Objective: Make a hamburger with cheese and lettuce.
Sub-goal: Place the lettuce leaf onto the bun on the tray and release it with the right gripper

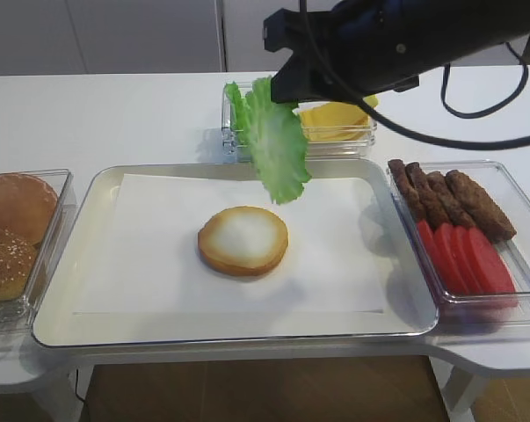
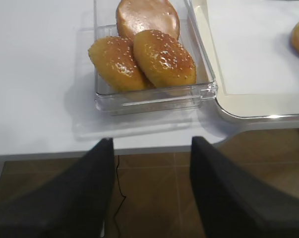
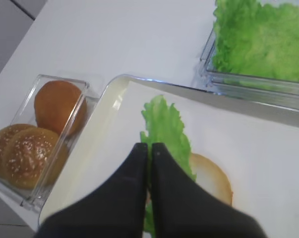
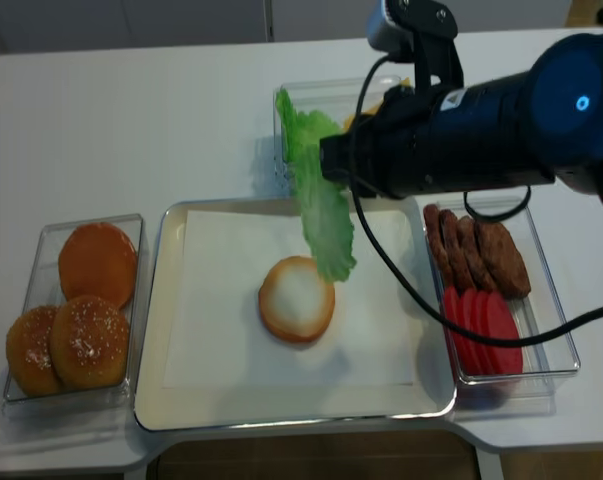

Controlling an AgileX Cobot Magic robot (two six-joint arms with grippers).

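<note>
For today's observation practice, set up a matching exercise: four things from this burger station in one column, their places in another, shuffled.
Things:
1. lettuce
2. bottom bun
3. tomato slices
4. right gripper

Places:
A. flat on the tray paper
B. hanging in the air
C. clear box right of the tray
D. pinching the leaf

Pairs: 1-B, 2-A, 3-C, 4-D

A clear container (image 1: 36, 264) at the left holds three domed bun tops (image 4: 81, 300), two of them sesame-seeded. At the right, another clear container (image 1: 511, 189) carries dark brown patties (image 1: 449, 200) toward the back and red tomato slices (image 1: 465, 259) toward the front (overlapping one another). Between them sits a pale tray (image 1: 71, 325) lined with white paper (image 1: 159, 264), all on a white table (image 1: 115, 114).
</note>
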